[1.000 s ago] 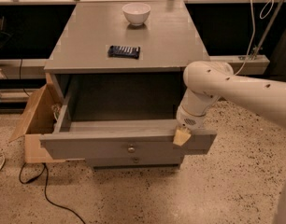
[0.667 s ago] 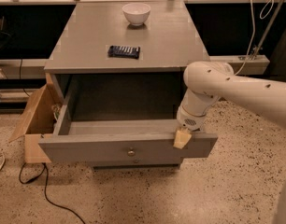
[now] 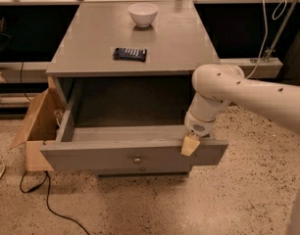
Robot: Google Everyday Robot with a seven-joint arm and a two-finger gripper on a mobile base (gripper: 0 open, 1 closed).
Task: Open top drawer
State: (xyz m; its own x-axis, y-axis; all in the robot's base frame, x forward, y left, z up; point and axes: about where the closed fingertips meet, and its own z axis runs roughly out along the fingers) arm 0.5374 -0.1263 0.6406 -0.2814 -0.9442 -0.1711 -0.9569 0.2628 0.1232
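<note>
Seemingly a lab or workshop: speckled terrazzo floor [image 3: 248,199], a loose black cable [image 3: 48,199], an open brown cardboard box [image 3: 36,124], and the white arm's tool [image 3: 190,145] at the front edge of the grey wooden top drawer [image 3: 91,158].

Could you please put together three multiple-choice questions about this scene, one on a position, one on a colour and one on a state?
1. Where is the gripper?
A) out of view
B) at the right part of the top drawer's front edge
C) hanging far from any furniture

2. What colour is the bowl on the cabinet?
A) red
B) black
C) white

3. The top drawer is:
A) pulled out
B) shut
C) taken off entirely

Answers: B, it sits at the front's upper edge, right of the knob; C, the bowl is plainly white; A, the drawer's inside is exposed.
</note>
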